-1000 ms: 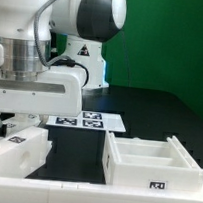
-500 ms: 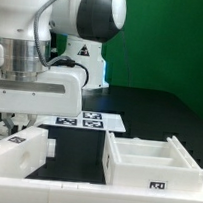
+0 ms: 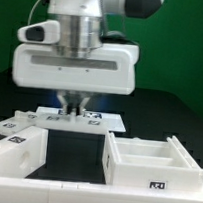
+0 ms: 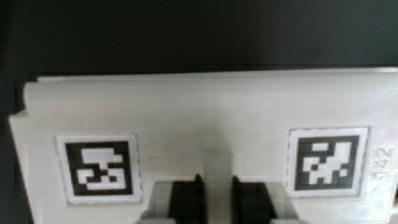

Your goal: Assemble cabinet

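**Cabinet box** [image 3: 133,171]: open-topped, on the counter [image 3: 164,111], front, at the exterior view's right. Tagged block [image 3: 12,153] is at the front, at the exterior view's left. The two are well apart and nothing is joined. No chg in pos. of either vs. a second ago.

**Marker board** [image 3: 112,123]: flat, mid-scene, behind box and block.

**Tool** [image 3: 75,107]: the main chg.
- A second ago the arm [image 3: 78,62] hung over the block side. It has since swung to centre, and the tool now points down just above the board area, behind and between the parts.
- In the same second the jaws went from part-open to all but together.
- Wrist view: fingers [image 4: 175,205] show a thin pale rib gripped between them, over a white surface [image 4: 196,120] w/ two tags [image 4: 98,165].
- That surface is a cabinet panel, not the board, and its thin rib is nipped in the jaws.
- Exterior view shows the flat white panel hanging from the tool.

**Assessment:**
- Shut jaws at a new spot show a pinch on a thin pc to reposition it.
- Task looks early, w/ all joining outstanding.
- Risk: an edge-only grip could let a pc tilt on lift.
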`<state>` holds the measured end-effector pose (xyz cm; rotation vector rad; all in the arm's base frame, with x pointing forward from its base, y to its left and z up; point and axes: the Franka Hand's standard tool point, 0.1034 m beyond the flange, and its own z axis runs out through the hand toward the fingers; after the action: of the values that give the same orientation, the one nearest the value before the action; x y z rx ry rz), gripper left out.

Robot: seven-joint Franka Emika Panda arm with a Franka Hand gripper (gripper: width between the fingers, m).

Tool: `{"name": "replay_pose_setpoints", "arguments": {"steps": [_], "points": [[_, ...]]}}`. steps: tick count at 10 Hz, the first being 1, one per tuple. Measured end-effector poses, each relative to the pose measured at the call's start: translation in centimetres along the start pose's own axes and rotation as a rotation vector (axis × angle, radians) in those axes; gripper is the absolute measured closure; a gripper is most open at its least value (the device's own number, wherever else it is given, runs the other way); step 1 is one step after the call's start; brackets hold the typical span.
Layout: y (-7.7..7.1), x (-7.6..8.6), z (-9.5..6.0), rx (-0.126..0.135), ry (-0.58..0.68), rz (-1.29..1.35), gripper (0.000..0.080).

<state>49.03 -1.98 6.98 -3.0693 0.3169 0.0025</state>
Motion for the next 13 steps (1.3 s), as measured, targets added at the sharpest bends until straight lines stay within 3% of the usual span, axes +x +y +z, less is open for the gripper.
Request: {"name": "replay_pose_setpoints", "arguments": {"steps": [4,5,7,9,13], "points": [[0.1,0.0,0.1,-0.002,0.000,-0.007,0.0738],[0.4,-0.9,0.1,-0.006,-0.007,0.044,0.0738],[-0.6,-4.5,0.0,-0.012,0.030,0.241,0.0738],[-1.9,-4.3,-0.2,0.003,0.039,0.288,0.0738],[-1.9,-4.5,0.0,0.004,0.035,0.309,0.0738]]}}
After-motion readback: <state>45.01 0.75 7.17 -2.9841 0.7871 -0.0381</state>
